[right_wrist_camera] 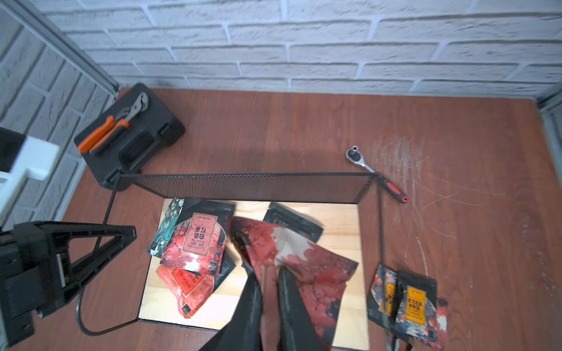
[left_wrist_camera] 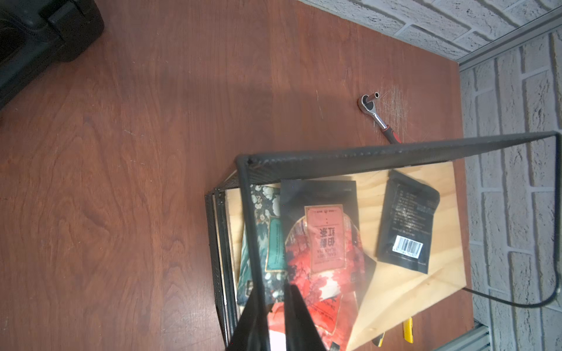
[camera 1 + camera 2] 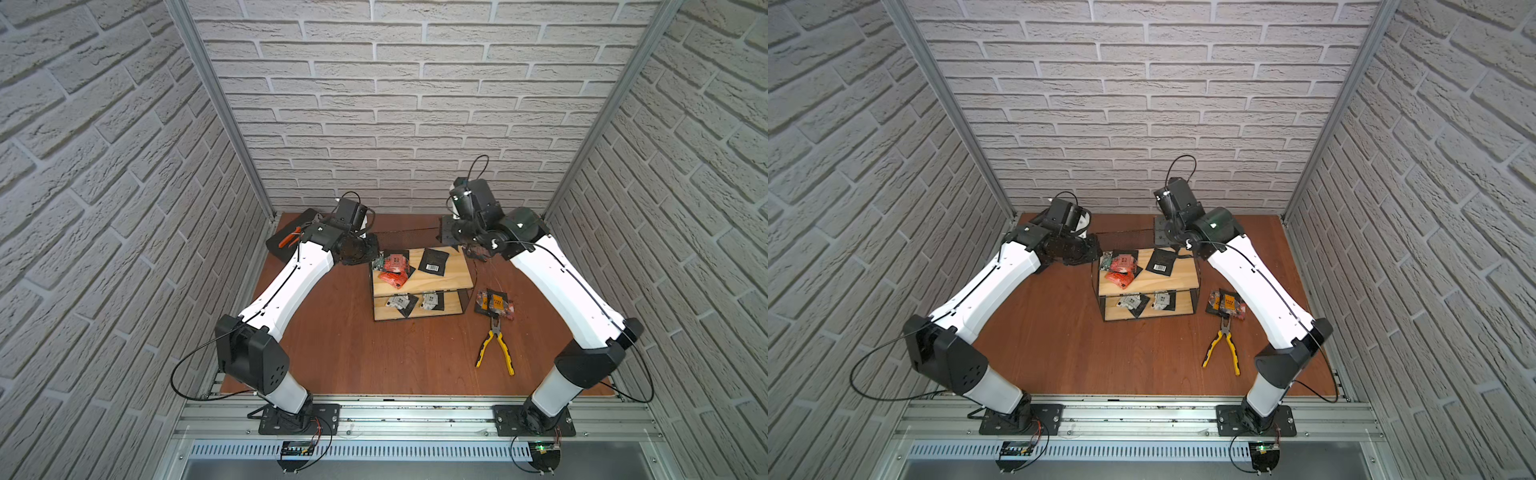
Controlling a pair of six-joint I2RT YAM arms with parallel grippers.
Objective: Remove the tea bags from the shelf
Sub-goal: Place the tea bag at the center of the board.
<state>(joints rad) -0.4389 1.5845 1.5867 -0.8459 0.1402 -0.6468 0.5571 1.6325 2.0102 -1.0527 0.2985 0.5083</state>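
Right hand (image 1: 269, 273) is clamping a red crinkly foil tea bag (image 1: 307, 267), holding it over the top pine board of the two-tier black wire-mesh shelf (image 1: 340, 225). It looks clear of the board.

Left hand (image 2: 272, 293) is sitting at the shelf's left top wire with its fingers nearly together. Can't tell whether it's gripping the wire or nothing.

Lying on the top board:
- red-and-black labelled sachet (image 1: 197, 240)
- orange-red sachet (image 1: 185, 282)
- green floral sachet (image 1: 167, 231)
- black barcode sachet (image 2: 407, 225)

White-grey printed sachets (image 3: 397, 302) are waiting on the lower board. Black orange-labelled sachets (image 1: 410, 301) are already lying on the brown wooden table (image 1: 456, 136), just right of the shelf.

My read: unloading is in hand, roughly a third done. Next move is calling for a swing right, clearing the frame wire, getting over that pile, then opening.
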